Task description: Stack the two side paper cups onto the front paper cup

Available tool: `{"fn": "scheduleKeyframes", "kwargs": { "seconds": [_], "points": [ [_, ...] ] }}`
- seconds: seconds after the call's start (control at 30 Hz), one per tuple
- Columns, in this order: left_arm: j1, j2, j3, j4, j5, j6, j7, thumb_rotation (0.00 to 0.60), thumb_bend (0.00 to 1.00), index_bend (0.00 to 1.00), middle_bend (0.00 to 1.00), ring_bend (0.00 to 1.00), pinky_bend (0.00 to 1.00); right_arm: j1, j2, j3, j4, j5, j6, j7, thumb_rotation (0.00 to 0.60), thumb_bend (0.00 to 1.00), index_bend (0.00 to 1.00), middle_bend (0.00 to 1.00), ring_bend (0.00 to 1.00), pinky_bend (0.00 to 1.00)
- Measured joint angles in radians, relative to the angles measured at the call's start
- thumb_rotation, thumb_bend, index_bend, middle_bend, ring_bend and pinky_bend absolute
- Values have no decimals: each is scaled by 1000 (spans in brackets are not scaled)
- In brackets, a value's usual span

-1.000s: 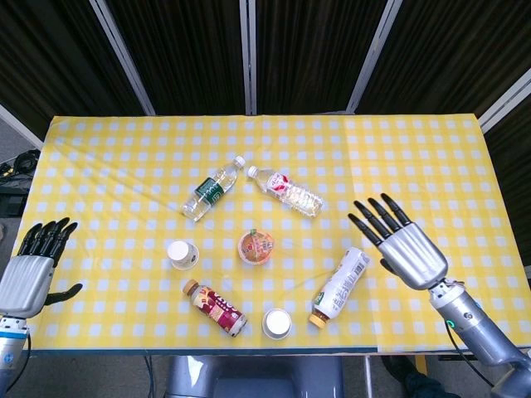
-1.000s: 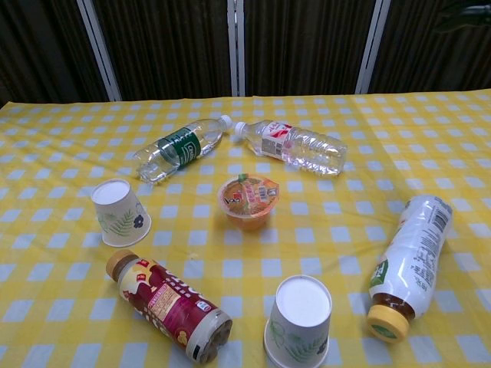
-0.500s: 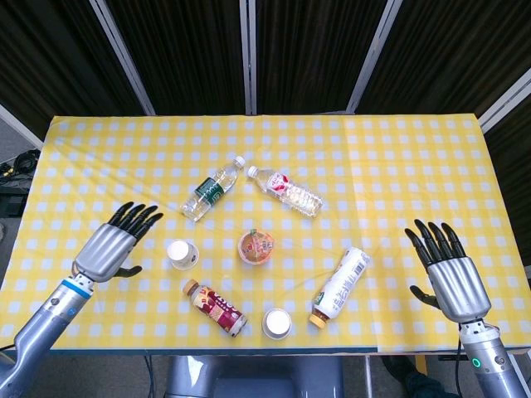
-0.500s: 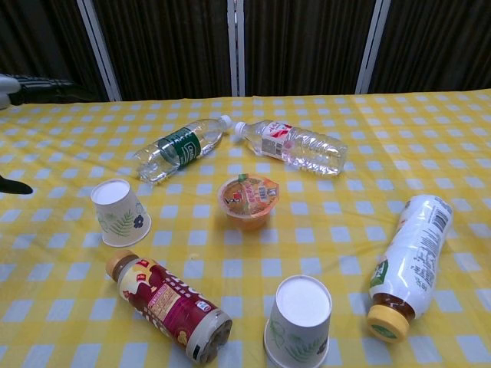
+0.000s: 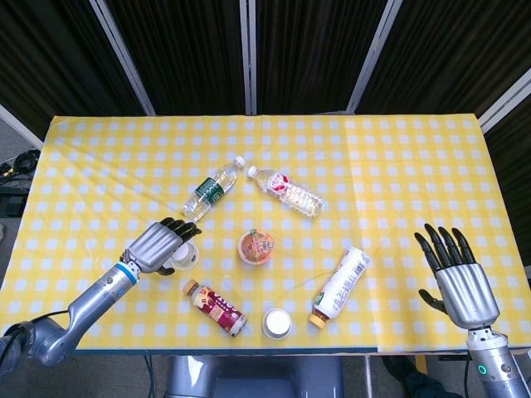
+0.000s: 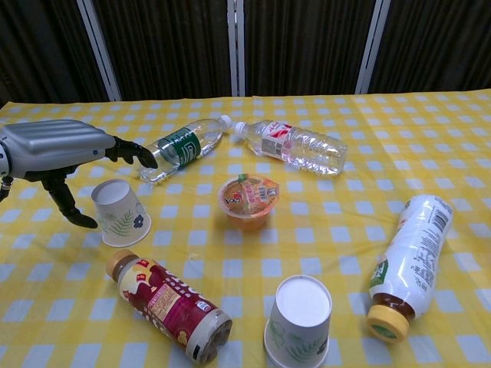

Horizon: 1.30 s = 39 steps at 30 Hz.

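A side paper cup (image 5: 184, 255) (image 6: 121, 212) with a leaf print stands left of centre. The front paper cup (image 5: 277, 323) (image 6: 300, 321) stands near the table's front edge. My left hand (image 5: 158, 246) (image 6: 60, 149) hovers at the side cup's left. Its fingers (image 6: 130, 153) reach over the cup's top and its thumb (image 6: 71, 208) hangs beside the cup's left wall. It grips nothing that I can see. My right hand (image 5: 456, 280) is spread with nothing in it at the far right, clear of all objects, and only the head view shows it.
An orange sealed cup (image 5: 257, 246) (image 6: 248, 197) sits mid-table. Two clear bottles (image 5: 211, 192) (image 5: 287, 191) lie behind it. A red bottle (image 5: 216, 307) (image 6: 167, 305) lies between the two paper cups, and a white bottle (image 5: 341, 284) (image 6: 408, 264) lies to the right of the front cup.
My left hand has moved right from the table's left edge to the side paper cup. My right hand has pulled back to the right and nearer the front edge.
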Motion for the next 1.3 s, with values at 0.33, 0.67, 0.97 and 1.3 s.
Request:
{"fn": "scheduleKeyframes", "kwargs": {
  "seconds": [0.33,0.67,0.97,1.3],
  "points": [
    [-16,-54,8,40,-44,24,75,600,226,433,462,484,565,-8,14,14,1,-6,-12,39,600,0,0,0,0,0],
    [-11,-58,13,51,-48,84,91,600,223,506,519,539,592,-13,18,24,-1,-2,-35,62,600,0,0,0,0,0],
    [-36,4,-15,-72,4,122,41,600,220,490,495,539,579,-21,22,39,-6,1,-35,61,600,0,0,0,0,0],
    [-191,57,-75,-243,88,13,-14,600,225,492,480,536,579,-32,24,60,-6,33,-34,57,600,0,0,0,0,0]
  ]
}}
